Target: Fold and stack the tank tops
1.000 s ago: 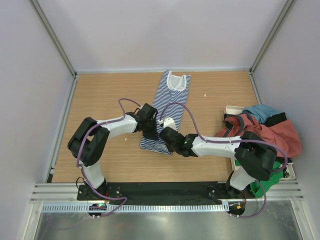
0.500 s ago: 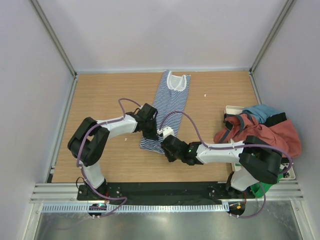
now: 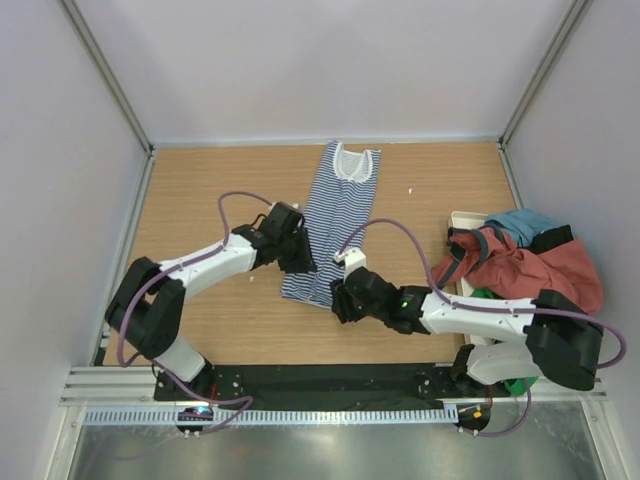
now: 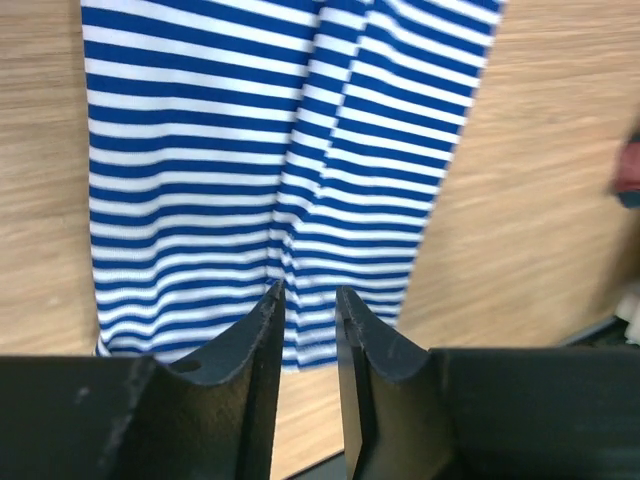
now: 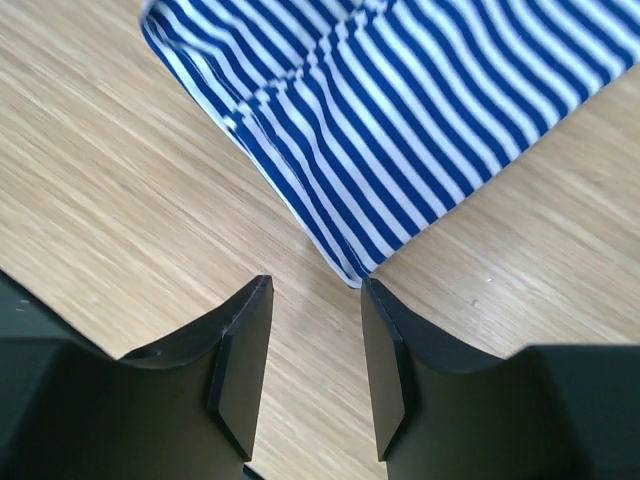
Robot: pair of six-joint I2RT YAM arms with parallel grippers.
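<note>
While left claw [image 4: 308, 293] and right claw [image 5: 315, 283] gape empty at striped top [image 3: 335, 215] hem, rust-red top [image 3: 560, 272] heaps on white bin [image 3: 462, 217].

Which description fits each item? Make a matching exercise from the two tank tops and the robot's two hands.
1 striped tank top
2 rust-red tank top
3 left hand
4 right hand

A heaped at the table's right edge
B narrowly open, above stripes
C laid flat, centre
D partly open, mostly above bare wood

Pairs: 1-C, 2-A, 3-B, 4-D
</note>
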